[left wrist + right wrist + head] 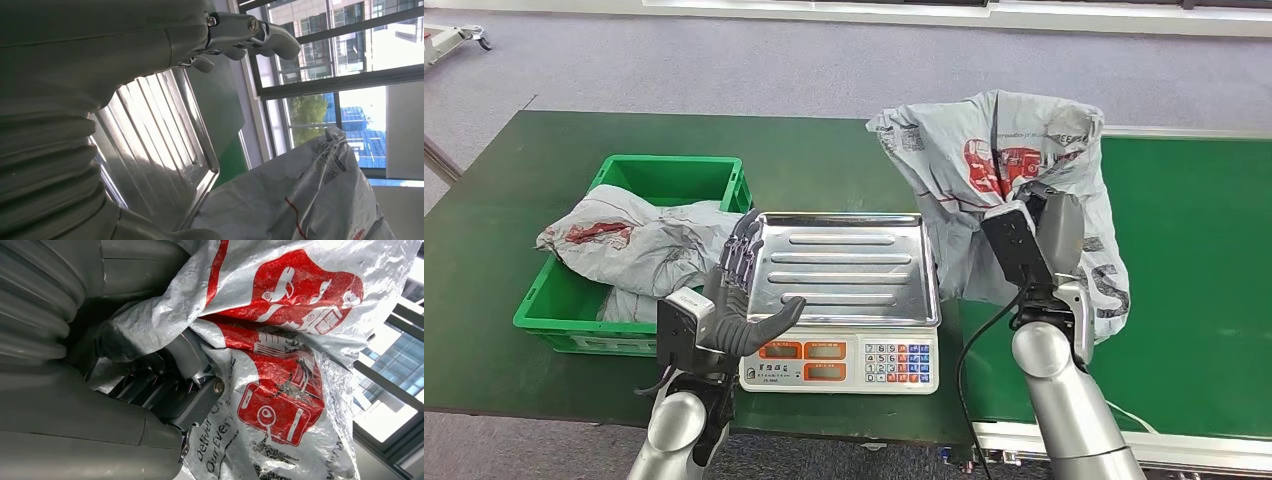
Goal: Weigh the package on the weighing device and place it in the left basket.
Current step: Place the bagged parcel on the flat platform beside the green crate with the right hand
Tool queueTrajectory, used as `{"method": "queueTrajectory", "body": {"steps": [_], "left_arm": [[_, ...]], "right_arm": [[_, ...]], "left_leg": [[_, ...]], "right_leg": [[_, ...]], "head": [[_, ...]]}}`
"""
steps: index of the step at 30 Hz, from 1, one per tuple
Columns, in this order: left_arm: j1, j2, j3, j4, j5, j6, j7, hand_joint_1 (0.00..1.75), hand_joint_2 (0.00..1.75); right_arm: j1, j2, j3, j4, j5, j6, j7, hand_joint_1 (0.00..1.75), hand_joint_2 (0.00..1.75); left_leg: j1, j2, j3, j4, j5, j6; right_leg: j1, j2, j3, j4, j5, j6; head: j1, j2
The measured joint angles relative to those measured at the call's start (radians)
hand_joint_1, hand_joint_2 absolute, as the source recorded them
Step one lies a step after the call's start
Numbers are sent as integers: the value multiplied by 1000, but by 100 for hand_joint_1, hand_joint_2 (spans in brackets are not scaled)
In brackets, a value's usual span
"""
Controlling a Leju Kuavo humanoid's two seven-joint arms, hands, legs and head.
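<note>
The right hand (1032, 205) grips the grey package (994, 160) raised beside the scale (844, 300). The left hand (744, 295) is open, fingers spread at the scale's tray edge.

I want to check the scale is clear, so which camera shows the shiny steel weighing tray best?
The head view: the ribbed steel weighing tray shows whole and bare, between the open left hand and the grey printed package the right hand holds. The left wrist view catches part of it.
</note>
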State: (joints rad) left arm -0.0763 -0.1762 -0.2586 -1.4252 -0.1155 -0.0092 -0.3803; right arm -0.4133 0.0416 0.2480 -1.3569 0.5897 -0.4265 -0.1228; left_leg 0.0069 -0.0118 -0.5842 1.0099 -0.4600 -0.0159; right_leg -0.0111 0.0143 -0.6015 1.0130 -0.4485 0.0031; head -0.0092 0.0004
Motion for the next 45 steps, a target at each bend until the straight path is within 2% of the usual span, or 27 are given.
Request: {"method": "queueTrajectory", "body": {"steps": [8,12,19,25,30,45], "left_arm": [[-1,1,0,0,7,0,0,0,175],[-12,1,0,1,21,0,0,0,175],[-31,0,0,3,32,4,-2,0,175],[-39,0,0,6,35,8,-4,0,175],[-84,-7,3,33,40,-3,3,0,175],[-103,-13,6,57,32,-9,6,0,175]], "right_arm": [[-9,-3,15,1,-10,18,-8,175,175],[-40,6,76,23,-12,51,-21,175,175],[-121,73,225,94,-94,117,-11,175,175],[-148,100,258,112,-125,140,-2,175,175],[-186,179,352,156,-188,152,-1,175,175],[-185,181,396,157,-193,143,-3,175,175]], "left_leg": [[0,0,-1,0,0,0],[0,0,-1,0,0,0],[1,0,-1,0,2,-2],[1,0,-1,0,2,-3],[1,-1,-2,0,2,-3],[1,-1,-2,0,2,-3]], "right_leg": [[0,0,0,0,0,0],[0,0,0,0,0,0],[1,0,-1,1,1,-1],[1,0,-1,1,1,-1],[1,0,-2,1,0,-1],[1,0,-2,1,0,-1]], "head": [[0,0],[0,0],[0,0],[0,0],[0,0],[0,0]]}}
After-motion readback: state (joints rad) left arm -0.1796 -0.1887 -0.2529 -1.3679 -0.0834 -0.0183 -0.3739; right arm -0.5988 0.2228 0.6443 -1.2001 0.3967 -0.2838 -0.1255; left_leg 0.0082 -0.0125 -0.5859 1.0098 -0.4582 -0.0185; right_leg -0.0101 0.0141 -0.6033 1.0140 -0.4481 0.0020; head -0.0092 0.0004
